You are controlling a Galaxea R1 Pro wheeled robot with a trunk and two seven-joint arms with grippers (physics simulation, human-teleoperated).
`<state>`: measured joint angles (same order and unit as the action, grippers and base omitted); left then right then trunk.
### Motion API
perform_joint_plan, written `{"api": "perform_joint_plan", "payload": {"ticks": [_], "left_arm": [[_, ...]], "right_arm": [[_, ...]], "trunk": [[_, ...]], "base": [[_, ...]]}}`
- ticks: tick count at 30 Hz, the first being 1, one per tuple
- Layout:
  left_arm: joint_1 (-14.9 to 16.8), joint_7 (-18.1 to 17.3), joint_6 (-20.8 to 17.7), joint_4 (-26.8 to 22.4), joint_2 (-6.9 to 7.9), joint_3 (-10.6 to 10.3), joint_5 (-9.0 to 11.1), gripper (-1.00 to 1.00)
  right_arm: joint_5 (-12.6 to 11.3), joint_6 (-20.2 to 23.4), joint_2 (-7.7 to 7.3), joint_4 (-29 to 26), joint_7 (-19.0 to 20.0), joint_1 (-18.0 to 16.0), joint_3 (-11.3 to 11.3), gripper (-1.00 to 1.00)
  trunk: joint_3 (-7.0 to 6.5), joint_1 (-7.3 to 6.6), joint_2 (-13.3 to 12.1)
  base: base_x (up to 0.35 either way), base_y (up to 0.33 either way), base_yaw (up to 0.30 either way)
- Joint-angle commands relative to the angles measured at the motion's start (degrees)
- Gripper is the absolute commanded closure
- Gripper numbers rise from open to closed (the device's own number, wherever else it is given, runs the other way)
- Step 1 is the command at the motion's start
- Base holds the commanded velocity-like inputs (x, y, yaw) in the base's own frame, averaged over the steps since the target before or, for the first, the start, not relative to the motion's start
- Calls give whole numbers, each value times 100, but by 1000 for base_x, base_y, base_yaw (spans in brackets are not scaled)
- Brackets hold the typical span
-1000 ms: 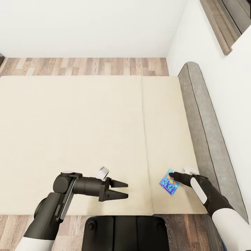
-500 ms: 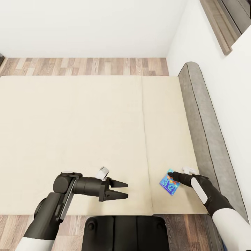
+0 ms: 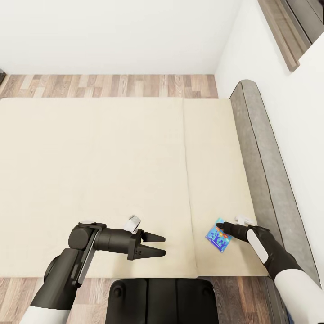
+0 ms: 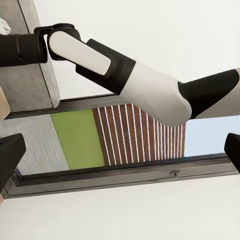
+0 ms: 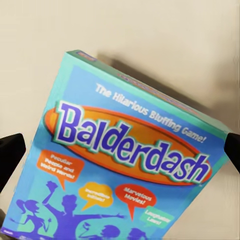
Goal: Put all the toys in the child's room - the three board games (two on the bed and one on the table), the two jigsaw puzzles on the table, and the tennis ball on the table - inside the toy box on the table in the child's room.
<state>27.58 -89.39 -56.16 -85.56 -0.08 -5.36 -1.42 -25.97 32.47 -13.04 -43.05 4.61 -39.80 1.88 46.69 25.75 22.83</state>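
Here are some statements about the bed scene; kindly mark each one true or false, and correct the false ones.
1. A small blue board game lies on the bed. True.
2. The box is lettered SKIP BO. False: the right wrist view reads Balderdash.
3. The right gripper is at the game, jaws open. True.
4. The left gripper holds a tennis ball. False: its jaws are open and empty.
5. The game lies near the grey headboard. True.

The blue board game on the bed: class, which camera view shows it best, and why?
The right wrist view: the blue game is close enough to read "Balderdash". The head view shows it small, at the right gripper. The left wrist view looks at a window.
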Motion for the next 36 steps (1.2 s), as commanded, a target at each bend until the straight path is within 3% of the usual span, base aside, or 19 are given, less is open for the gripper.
{"api": "perform_joint_plan", "payload": {"ticks": [1, 13, 36], "left_arm": [[2, -26, -60, -3, -1, 0, -16, -100], [2, -22, -60, 4, -1, 0, -16, -100], [2, -20, -61, 3, -1, 0, -16, -100]], "right_arm": [[0, 23, -6, 6, 6, -2, 14, -100], [4, 30, -21, 274, -12, -2, 5, -100], [4, 31, -20, 283, -4, -2, 13, -100]], "trunk": [[6, 3, 9], [6, 3, 9], [6, 3, 9]], "base": [[0, 0, 0], [0, 0, 0], [0, 0, 0]]}}
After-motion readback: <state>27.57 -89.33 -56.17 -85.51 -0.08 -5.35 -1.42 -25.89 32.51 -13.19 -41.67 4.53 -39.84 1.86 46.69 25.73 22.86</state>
